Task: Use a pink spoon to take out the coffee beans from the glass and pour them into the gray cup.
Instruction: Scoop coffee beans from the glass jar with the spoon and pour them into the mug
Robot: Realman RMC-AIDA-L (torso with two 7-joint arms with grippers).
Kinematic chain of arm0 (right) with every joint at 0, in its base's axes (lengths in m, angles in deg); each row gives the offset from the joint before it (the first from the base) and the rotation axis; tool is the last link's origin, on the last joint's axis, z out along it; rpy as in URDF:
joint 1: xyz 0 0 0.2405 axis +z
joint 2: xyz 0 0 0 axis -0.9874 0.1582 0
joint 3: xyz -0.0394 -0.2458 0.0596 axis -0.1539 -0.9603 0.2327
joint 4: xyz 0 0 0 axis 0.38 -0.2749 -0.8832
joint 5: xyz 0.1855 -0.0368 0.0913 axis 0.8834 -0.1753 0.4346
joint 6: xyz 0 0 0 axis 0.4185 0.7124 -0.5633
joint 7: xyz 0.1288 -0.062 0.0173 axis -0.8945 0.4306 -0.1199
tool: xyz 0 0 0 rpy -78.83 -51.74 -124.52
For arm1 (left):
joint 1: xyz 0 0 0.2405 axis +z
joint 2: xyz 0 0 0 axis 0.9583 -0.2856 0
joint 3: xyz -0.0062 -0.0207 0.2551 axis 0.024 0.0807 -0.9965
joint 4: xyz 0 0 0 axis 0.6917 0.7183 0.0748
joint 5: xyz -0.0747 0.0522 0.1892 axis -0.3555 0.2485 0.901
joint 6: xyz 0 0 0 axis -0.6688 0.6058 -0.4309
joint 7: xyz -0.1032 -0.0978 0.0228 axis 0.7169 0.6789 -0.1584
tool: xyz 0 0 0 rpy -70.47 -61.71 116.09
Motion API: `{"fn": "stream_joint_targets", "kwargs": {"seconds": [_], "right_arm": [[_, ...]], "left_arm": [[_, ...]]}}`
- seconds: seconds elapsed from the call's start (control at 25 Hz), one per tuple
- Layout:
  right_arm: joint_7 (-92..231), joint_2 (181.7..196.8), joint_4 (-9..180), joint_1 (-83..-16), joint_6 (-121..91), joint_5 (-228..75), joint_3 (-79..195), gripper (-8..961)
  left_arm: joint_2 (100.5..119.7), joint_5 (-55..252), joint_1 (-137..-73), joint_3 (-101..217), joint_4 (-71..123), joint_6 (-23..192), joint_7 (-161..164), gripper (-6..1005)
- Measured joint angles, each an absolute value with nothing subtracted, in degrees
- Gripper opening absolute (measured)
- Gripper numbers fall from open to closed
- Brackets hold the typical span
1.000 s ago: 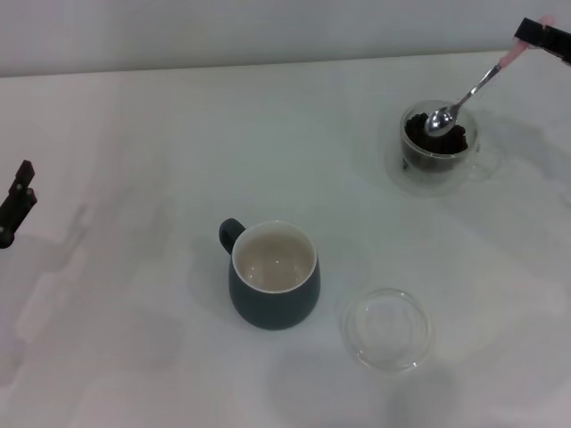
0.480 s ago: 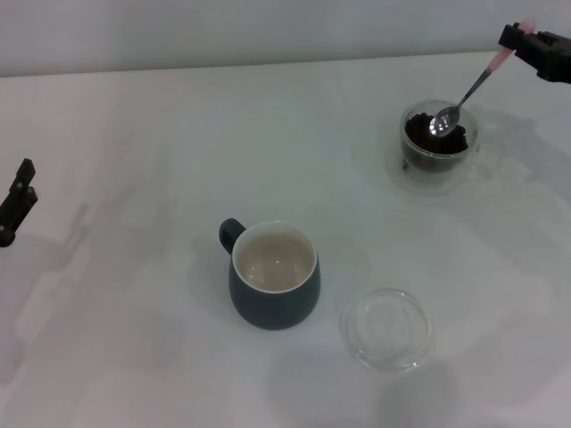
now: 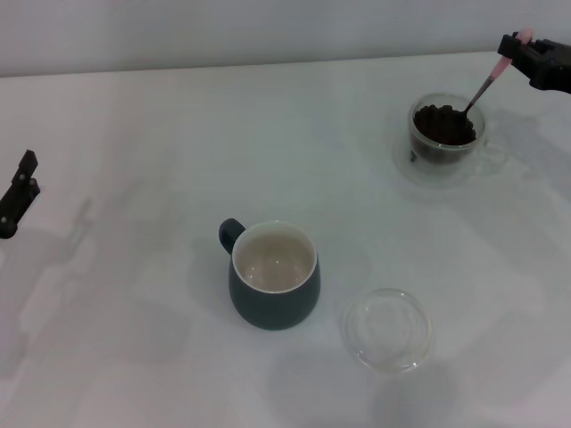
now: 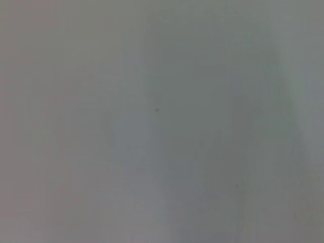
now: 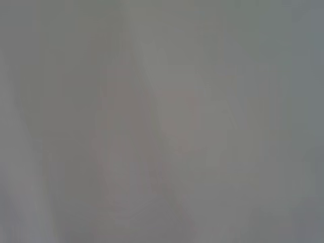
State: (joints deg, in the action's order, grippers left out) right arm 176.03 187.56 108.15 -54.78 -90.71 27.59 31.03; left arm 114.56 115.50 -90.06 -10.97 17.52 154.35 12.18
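Since the earlier frame, the pink spoon (image 3: pixel 489 82) has tipped steeper and its metal bowl has gone down into the coffee beans (image 3: pixel 443 125), so the bowl is now hidden among them. The right gripper (image 3: pixel 526 46) is clamped on the pink end of the handle, at the far right edge of the bench (image 3: pixel 143 125), just above and beside the glass (image 3: pixel 445 141). The glass is full of dark beans almost to its rim.

Nearer to the robot stands the gray cup (image 3: pixel 274 275), well apart from the glass; its cream inside holds nothing, and its handle points to the left. Just beside it on the right lies a shallow clear dish (image 3: pixel 388 329), also with nothing in it.

At the left edge the left gripper (image 3: pixel 18 194) hangs idle, and I cannot tell how its fingers stand.

Only the head view shows these things. Both wrist views give just a plain gray blur.
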Motion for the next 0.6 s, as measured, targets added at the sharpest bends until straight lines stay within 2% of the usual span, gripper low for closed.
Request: {"fn": "stream_joint_targets", "kwargs": {"seconds": [0.6], "right_arm": [[160.79,189.09,107.56,-54.26,-87.24,27.77,31.52,156]], "left_arm": [[114.43,115.49,-91.07,-10.71,17.57,153.88,12.01,752]]}}
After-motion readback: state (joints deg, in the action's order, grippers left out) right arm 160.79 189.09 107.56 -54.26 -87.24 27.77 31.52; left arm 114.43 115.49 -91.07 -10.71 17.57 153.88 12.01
